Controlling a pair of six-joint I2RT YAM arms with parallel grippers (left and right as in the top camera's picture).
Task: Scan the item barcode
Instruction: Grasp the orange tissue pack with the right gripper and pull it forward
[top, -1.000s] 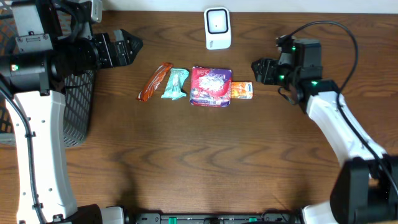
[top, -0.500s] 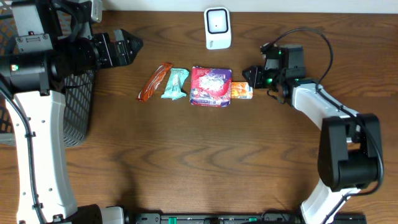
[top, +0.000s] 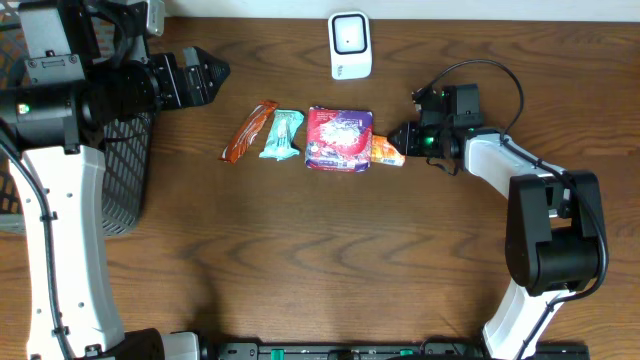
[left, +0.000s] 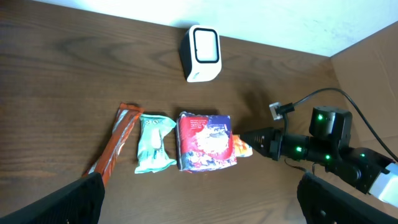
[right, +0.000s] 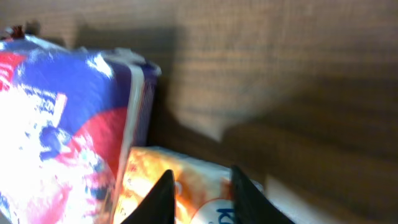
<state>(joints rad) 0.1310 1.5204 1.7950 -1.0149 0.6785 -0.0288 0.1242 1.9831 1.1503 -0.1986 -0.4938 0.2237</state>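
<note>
Orange packet (top: 386, 150) touches the red-and-blue pouch's (top: 339, 139) right edge, its outer end pinched in the right gripper's (top: 401, 137) narrowed jaws. The wrist view cuts the packet off and its print is blurred. Left gripper (top: 212, 78) gapes wide, up-left of the pouch.

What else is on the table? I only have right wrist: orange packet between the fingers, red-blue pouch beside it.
Observer: Two more items lie in the same row beyond the pouch: a teal packet, then a brown bar at the end.
Operator: Where's the scanner?
Observer: The white scanner stands at the far edge of the table, behind the pouch and apart from the row.
Operator: Left hand?
Observer: The left hand is open and holds nothing. It hangs over the table's left end, near a black mesh basket.
</note>
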